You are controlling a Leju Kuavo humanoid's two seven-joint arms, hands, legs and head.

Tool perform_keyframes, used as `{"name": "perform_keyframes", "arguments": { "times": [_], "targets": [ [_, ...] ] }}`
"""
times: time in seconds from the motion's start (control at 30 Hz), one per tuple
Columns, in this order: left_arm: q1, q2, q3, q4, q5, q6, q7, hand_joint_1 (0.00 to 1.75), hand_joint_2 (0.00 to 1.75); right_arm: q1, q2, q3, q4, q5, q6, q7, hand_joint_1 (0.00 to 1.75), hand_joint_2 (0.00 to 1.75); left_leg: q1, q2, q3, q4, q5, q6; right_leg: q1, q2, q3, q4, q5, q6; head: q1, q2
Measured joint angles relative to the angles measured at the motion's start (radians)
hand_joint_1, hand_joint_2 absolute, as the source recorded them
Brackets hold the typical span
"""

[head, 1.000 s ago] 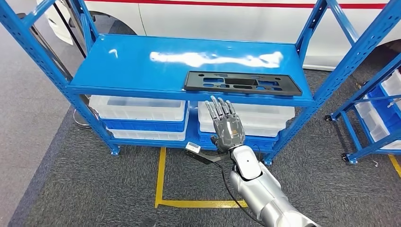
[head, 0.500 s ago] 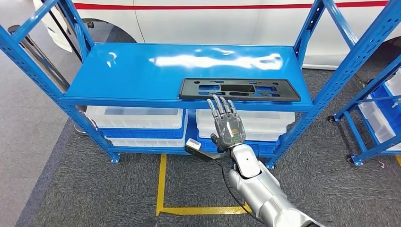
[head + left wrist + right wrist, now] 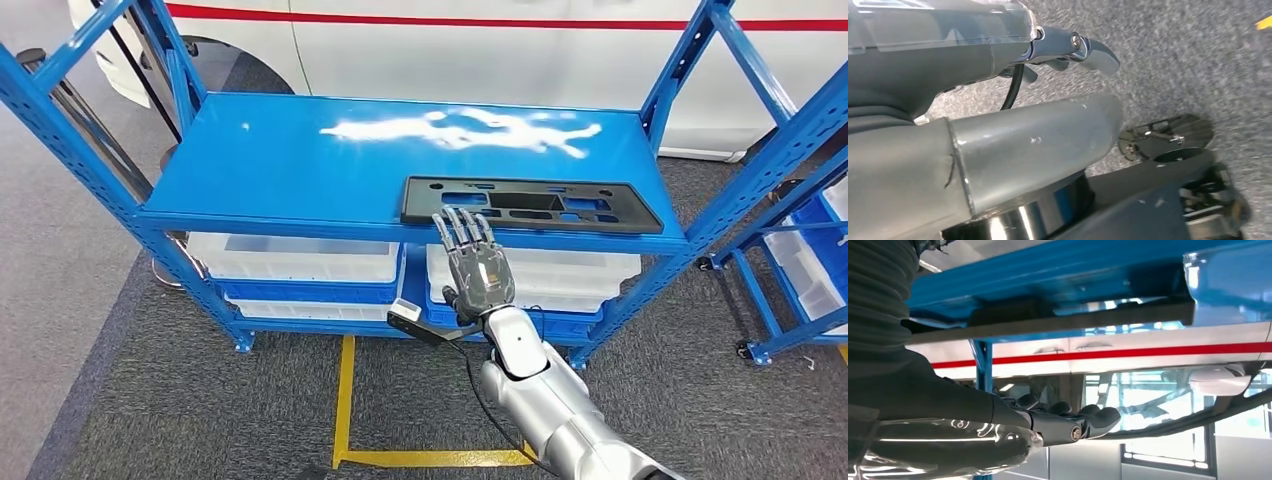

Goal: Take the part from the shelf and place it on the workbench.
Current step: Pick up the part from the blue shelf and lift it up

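Since the earlier frames the whole head view has shifted a little, which is the camera moving, and the right hand (image 3: 477, 265) has barely moved; its fingertips (image 3: 460, 220) overlap the near rim of the part. Largest in sight is the white car (image 3: 480, 45) with a red stripe, parked behind everything. In front of it stands the blue rack (image 3: 90, 170), its glossy top shelf (image 3: 290, 160) catching a bright glare. A second blue rack (image 3: 790, 260) stands at the right. Dark grey carpet (image 3: 130, 400) covers the floor, with yellow tape (image 3: 345, 400) marking a box in front of the rack. White bins (image 3: 300, 258) sit on the lower level. The part (image 3: 530, 203), a flat black plate with cut-outs, lies on the top shelf at its front right, its long side along the edge. The silver right arm (image 3: 545, 400) rises from below, its hand held flat with the back facing the camera, fingers straight and slightly spread, holding nothing. From the right wrist, those fingers (image 3: 1088, 420) lie extended above the level of the blue shelf. At the left wrist, the left hand (image 3: 998, 45) hangs over the carpet, and I cannot tell how its fingers are set.
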Motion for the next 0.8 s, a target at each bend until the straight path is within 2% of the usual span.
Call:
{"name": "perform_keyframes", "arguments": {
  "times": [0.07,0.1,0.13,0.17,0.2,0.23,0.27,0.3,0.37,0.43,0.47,0.5,0.57,0.6,0.63,0.67,0.73,0.77,0.8],
  "targets": [
    [0.0,0.0,0.0,0.0,0.0,0.0,0.0,0.0,0.0,-0.001,-0.001,0.0,0.006,0.0,0.0,0.018,0.0,1.75,-0.003,0.0,0.006,0.0,-0.007,0.007,0.0,0.0,-0.08,0.13,-0.039,0.001,0.0,0.0],
    [0.001,0.0,0.0,0.0,0.0,0.0,0.0,0.0,0.0,0.0,-0.003,0.0,0.01,0.0,0.0,0.03,0.0,1.75,-0.004,-0.001,0.01,0.0,-0.011,0.009,0.001,0.0,-0.107,0.162,-0.035,0.0,0.0,0.0],
    [0.002,0.0,0.0,0.0,0.0,0.0,0.0,0.0,0.0,-0.001,-0.005,0.0,0.015,0.0,0.0,0.041,0.0,1.75,-0.006,-0.002,0.016,0.001,-0.016,0.009,0.001,0.0,-0.115,0.155,-0.01,-0.003,0.0,0.0],
    [0.003,0.0,0.0,0.0,0.0,0.001,0.0,0.0,0.0,-0.003,-0.007,0.0,0.019,0.0,0.001,0.054,0.0,1.75,-0.007,-0.004,0.025,0.001,-0.022,0.008,0.003,0.0,-0.103,0.11,0.032,-0.007,0.0,0.0],
    [0.004,0.0,0.0,0.0,0.0,0.001,-0.001,0.0,0.0,-0.007,-0.01,0.0,0.024,0.0,0.002,0.067,0.0,1.75,-0.008,-0.005,0.035,0.001,-0.029,0.006,0.005,0.0,-0.078,0.039,0.078,-0.014,0.0,0.0],
    [0.004,0.0,0.0,0.0,-0.001,0.001,-0.002,0.0,0.0,-0.012,-0.014,0.0,0.031,-0.001,0.005,0.079,0.0,1.75,-0.009,-0.005,0.042,-0.001,-0.035,0.004,0.008,0.0,-0.052,-0.022,0.111,-0.02,0.0,0.0],
    [0.003,0.0,0.0,0.0,-0.001,0.0,-0.002,0.0,0.0,-0.019,-0.018,-0.001,0.039,-0.003,0.01,0.092,0.0,1.75,-0.01,-0.006,0.046,-0.001,-0.04,0.0,0.012,0.001,-0.03,-0.073,0.129,-0.026,-0.001,0.0],
    [0.002,0.0,0.0,0.0,-0.001,0.0,-0.003,0.0,0.0,-0.026,-0.022,-0.002,0.048,-0.005,0.017,0.103,0.0,1.75,-0.011,-0.005,0.047,-0.002,-0.043,-0.004,0.016,0.001,-0.018,-0.101,0.131,-0.029,-0.001,0.0],
    [0.002,0.0,0.001,0.001,-0.002,-0.001,-0.003,0.0,0.0,-0.037,-0.032,-0.007,0.065,-0.012,0.037,0.123,0.0,1.75,-0.011,-0.005,0.048,-0.005,-0.047,-0.015,0.021,0.002,-0.009,-0.116,0.119,-0.032,-0.001,0.0],
    [0.004,0.001,0.002,0.001,-0.002,-0.002,-0.003,0.0,0.0,-0.042,-0.045,-0.017,0.079,-0.02,0.061,0.146,0.0,1.75,-0.01,-0.002,0.049,0.001,-0.058,-0.025,0.015,0.003,0.002,-0.127,0.115,-0.037,-0.002,0.0],
    [0.006,0.003,0.004,0.001,-0.003,-0.004,-0.003,0.0,0.0,-0.045,-0.052,-0.023,0.085,-0.025,0.07,0.157,0.0,1.75,-0.009,-0.001,0.038,0.026,-0.071,-0.03,0.011,0.003,0.01,-0.134,0.114,-0.041,-0.003,0.0],
    [0.009,0.008,0.005,0.002,-0.007,-0.009,-0.002,0.0,0.0,-0.046,-0.066,-0.03,0.091,-0.033,0.074,0.168,0.0,1.75,-0.008,0.0,0.013,0.076,-0.093,-0.035,0.007,0.002,0.019,-0.138,0.111,-0.045,-0.004,0.0],
    [0.019,0.028,0.005,0.003,-0.017,-0.03,-0.008,0.0,0.0,-0.042,-0.105,-0.049,0.102,-0.057,0.066,0.179,0.0,1.75,-0.008,0.0,-0.066,0.215,-0.14,-0.043,0.007,-0.002,0.032,-0.14,0.101,-0.049,-0.005,0.0],
    [0.024,0.04,0.005,0.005,-0.02,-0.042,-0.014,0.0,0.0,-0.037,-0.129,-0.062,0.107,-0.07,0.057,0.181,0.0,1.75,-0.008,0.0,-0.103,0.269,-0.149,-0.045,0.007,-0.004,0.039,-0.14,0.095,-0.05,-0.005,0.0],
    [0.03,0.05,0.005,0.006,-0.023,-0.051,-0.02,0.0,0.0,-0.032,-0.152,-0.075,0.111,-0.079,0.048,0.181,0.0,1.75,-0.007,0.001,-0.124,0.289,-0.136,-0.047,0.007,-0.005,0.047,-0.139,0.089,-0.049,-0.005,0.0],
    [0.038,0.06,0.005,0.007,-0.024,-0.056,-0.023,0.0,0.0,-0.029,-0.175,-0.088,0.115,-0.086,0.039,0.184,0.0,1.75,-0.007,0.001,-0.126,0.27,-0.104,-0.047,0.007,-0.004,0.056,-0.138,0.081,-0.047,-0.005,0.0],
    [0.052,0.076,0.005,0.01,-0.028,-0.059,-0.024,0.0,0.0,-0.026,-0.217,-0.113,0.122,-0.09,0.023,0.196,0.0,1.75,-0.007,0.001,-0.084,0.146,-0.011,-0.041,0.006,-0.001,0.073,-0.134,0.065,-0.042,-0.005,0.0],
    [0.056,0.082,0.005,0.012,-0.03,-0.059,-0.022,0.0,0.0,-0.026,-0.235,-0.124,0.124,-0.091,0.017,0.203,0.0,1.75,-0.008,0.001,-0.059,0.083,0.02,-0.036,0.007,0.002,0.078,-0.13,0.057,-0.037,-0.005,0.0],
    [0.056,0.086,0.005,0.014,-0.032,-0.059,-0.021,0.0,0.0,-0.025,-0.251,-0.134,0.126,-0.09,0.012,0.208,0.0,1.75,-0.01,0.001,-0.042,0.041,0.033,-0.03,0.008,0.004,0.079,-0.128,0.052,-0.031,-0.005,0.0]
  ]
}}
